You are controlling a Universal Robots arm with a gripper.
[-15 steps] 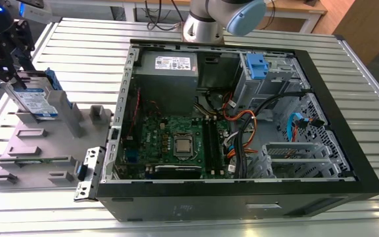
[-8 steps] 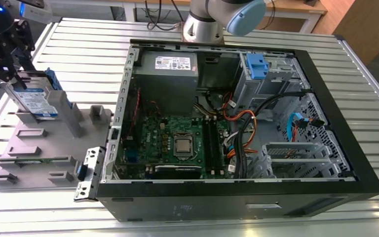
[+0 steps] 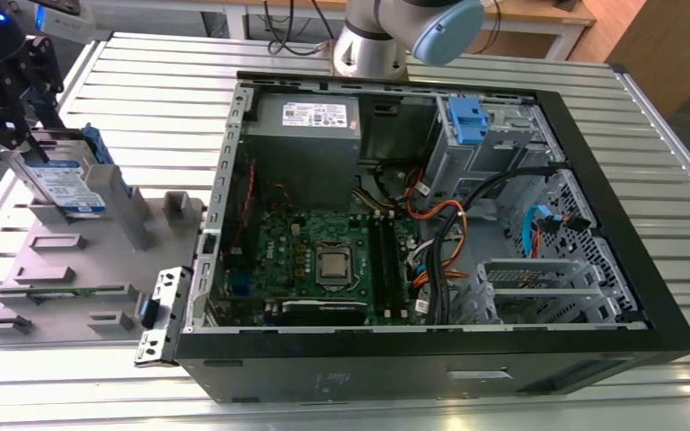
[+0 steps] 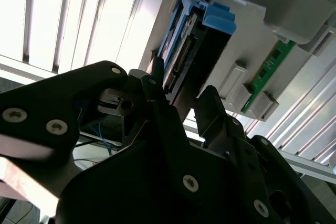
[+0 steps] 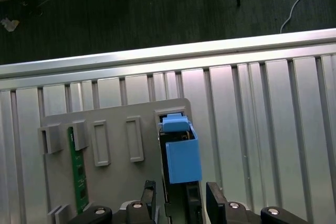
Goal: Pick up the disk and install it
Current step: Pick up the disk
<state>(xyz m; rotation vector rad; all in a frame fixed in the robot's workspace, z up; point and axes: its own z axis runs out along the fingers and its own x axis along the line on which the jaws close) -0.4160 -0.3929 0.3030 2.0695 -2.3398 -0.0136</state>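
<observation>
Black hand (image 5: 181,191) is partly closed, straddling the flat silver-metal, blue-framed disk (image 5: 182,158), which stands upright in the grey slotted holder (image 5: 110,124). Probably stiff, hefty and shock-sensitive, so I'd pinch the flat faces.

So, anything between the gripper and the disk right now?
Nothing visible. In the first wrist view the gripper is right at the disk, which stands upright in a slot of the grey fixture. The green memory stick sits in another slot off to the side, not between them.
</observation>
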